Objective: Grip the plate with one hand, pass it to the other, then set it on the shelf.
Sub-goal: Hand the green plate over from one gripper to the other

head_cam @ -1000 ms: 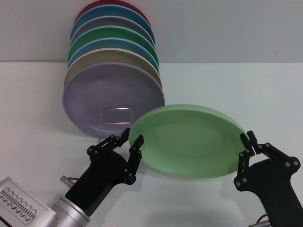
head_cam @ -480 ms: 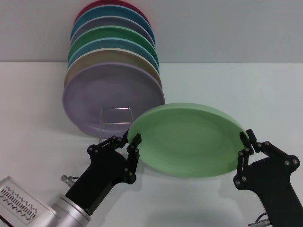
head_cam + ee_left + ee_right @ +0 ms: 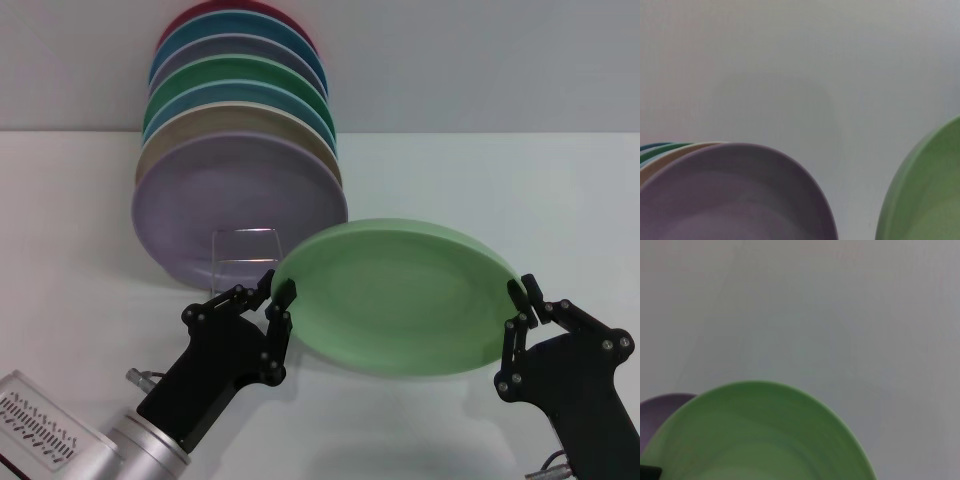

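White table (image 3: 90, 200) (grey wall (image 3: 480, 60) behind)

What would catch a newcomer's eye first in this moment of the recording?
The light mint-green plate stands out, held tilted above the white table at front centre. The right pincer is clamped on its right rim while the left pincer straddles its left rim. Behind and to the left, a colourful row of plates leans in the wire shelf, with a lilac plate in front.

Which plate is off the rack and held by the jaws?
The light mint-green plate, held between left gripper and right gripper; the others lean stacked on the rack.
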Controlling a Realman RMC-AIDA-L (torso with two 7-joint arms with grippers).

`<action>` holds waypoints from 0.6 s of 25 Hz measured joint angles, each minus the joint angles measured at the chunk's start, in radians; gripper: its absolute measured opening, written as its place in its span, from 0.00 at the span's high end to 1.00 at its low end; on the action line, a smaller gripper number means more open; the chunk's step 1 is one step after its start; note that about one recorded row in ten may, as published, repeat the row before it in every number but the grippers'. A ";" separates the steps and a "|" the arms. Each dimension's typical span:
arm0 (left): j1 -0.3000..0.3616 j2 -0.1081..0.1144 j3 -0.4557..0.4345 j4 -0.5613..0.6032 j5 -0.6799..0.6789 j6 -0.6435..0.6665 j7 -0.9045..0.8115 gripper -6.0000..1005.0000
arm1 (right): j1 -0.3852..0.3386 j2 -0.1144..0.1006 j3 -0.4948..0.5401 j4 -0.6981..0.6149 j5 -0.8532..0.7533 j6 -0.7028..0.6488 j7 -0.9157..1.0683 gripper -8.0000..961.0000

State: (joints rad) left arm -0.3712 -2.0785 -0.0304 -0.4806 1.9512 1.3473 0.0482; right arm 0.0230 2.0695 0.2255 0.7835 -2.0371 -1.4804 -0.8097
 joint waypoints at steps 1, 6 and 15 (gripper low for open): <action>0.000 0.000 0.000 0.001 0.000 0.000 0.000 0.84 | 0.000 0.000 0.000 0.000 0.000 0.000 0.000 0.97; -0.004 0.000 0.000 0.003 0.000 -0.005 -0.001 0.84 | 0.002 0.000 0.000 -0.001 0.000 0.000 0.000 0.97; -0.006 0.000 0.000 0.006 -0.001 -0.007 -0.003 0.87 | 0.005 0.000 0.001 -0.001 0.000 0.000 0.000 0.97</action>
State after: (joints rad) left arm -0.3774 -2.0785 -0.0307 -0.4743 1.9503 1.3405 0.0450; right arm 0.0276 2.0693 0.2265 0.7823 -2.0371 -1.4803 -0.8099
